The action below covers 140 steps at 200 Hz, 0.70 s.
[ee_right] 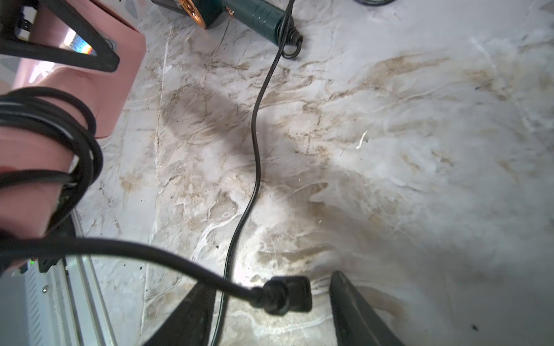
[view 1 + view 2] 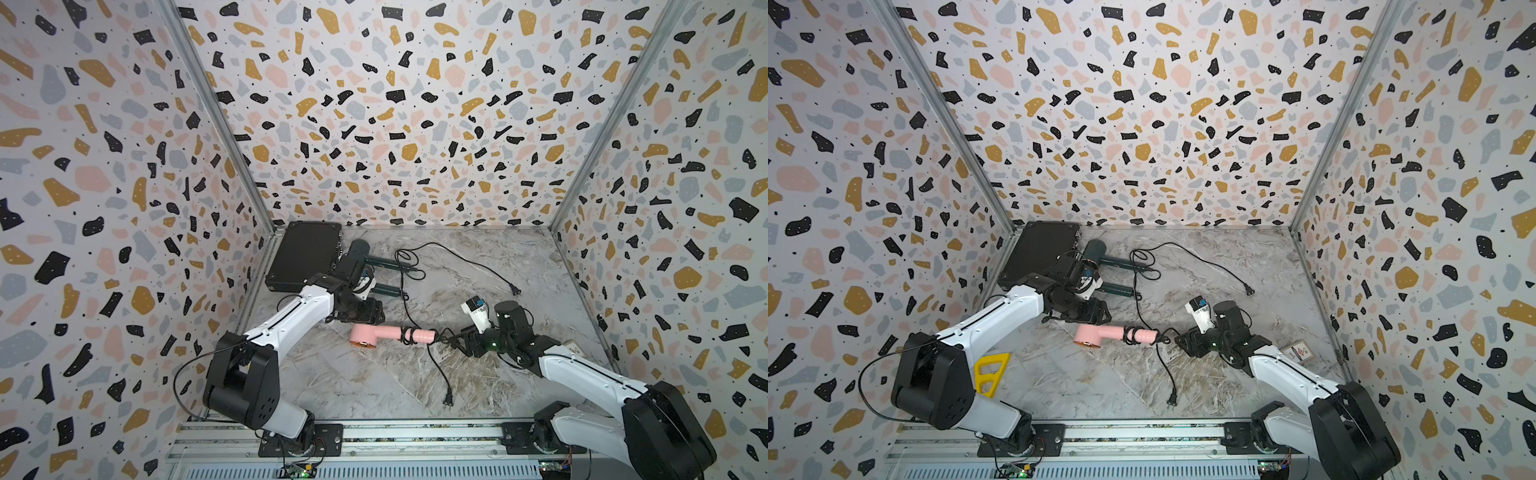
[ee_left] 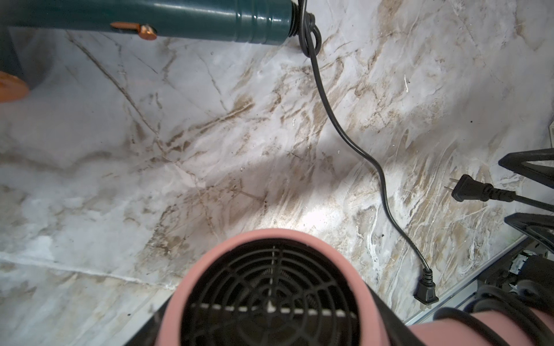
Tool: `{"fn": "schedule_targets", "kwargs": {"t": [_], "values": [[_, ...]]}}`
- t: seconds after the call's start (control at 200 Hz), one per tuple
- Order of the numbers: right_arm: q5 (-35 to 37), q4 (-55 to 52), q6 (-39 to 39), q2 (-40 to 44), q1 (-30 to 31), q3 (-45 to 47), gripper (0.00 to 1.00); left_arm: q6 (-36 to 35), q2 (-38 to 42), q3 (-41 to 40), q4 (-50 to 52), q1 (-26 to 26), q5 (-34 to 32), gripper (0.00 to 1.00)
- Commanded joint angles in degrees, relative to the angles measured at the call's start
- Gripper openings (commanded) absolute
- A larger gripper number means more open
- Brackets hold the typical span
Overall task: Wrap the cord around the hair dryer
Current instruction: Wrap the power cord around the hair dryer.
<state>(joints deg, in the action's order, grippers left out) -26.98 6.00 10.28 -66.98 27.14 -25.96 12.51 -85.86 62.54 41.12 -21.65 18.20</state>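
Smooth pink hair dryer (image 2: 384,332) clamped in left fingers (image 1: 105,63); black cord (image 2: 408,335) coiled round handle (image 2: 424,334); right fingers (image 1: 356,317) apart.

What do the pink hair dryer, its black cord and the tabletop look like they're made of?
Pink hair dryer: likely moulded plastic, matte, evenly coloured and smooth. Black cord: probably rubber or vinyl sheath, slight sheen, bending into coils. Tabletop: marble look, grey with brown veins; real stone or print, cannot tell.
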Motion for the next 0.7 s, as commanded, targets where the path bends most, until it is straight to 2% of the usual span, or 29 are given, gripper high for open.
{"fn": "schedule_targets", "kwargs": {"t": [0.0, 0.07, 0.115, 0.195, 0.22, 0.28, 0.446, 0.591, 0.696], "values": [[1.63, 7.03, 0.22, -3.08, 0.5, -0.47, 0.6, -0.39, 1.11, 2.23, -0.17, 0.2, 3.72, 0.0], [0.94, 10.09, 1.45, -5.61, 0.76, -0.28, 0.52, -0.06, 1.31, 2.32, -0.34, 0.28, 4.38, 0.0], [0.76, 11.73, 2.02, -6.39, 0.93, 0.23, 0.44, 0.21, 1.32, 2.32, -0.66, 0.28, 4.94, 0.0], [1.27, 12.89, 2.61, -5.49, 1.31, 1.16, 0.21, 0.92, 1.13, 2.32, -1.4, 0.4, 5.61, 0.0], [1.64, 12.75, 2.72, -4.56, 1.35, 1.4, 0.11, 1.23, 1.0, 2.3, -1.72, 0.61, 5.78, 0.0], [2.51, 11.45, 2.46, -2.52, 1.6, 1.43, 0.0, 2.39, 0.51, 1.99, -2.82, 1.06, 6.42, 0.0], [5.63, 6.66, 0.88, 0.8, 2.43, 0.83, 0.0, 5.36, 0.0, 1.04, -7.67, 2.47, 11.14, 0.0], [10.77, 6.49, 1.0, 1.46, 2.75, 1.47, 0.0, 9.99, 1.75, -1.19, -15.48, 4.48, 20.82, 0.0], [13.41, 8.28, 2.04, 2.79, 2.75, 2.09, 0.0, 8.81, 2.23, -0.72, -14.14, 4.67, 21.38, 0.0]]}}
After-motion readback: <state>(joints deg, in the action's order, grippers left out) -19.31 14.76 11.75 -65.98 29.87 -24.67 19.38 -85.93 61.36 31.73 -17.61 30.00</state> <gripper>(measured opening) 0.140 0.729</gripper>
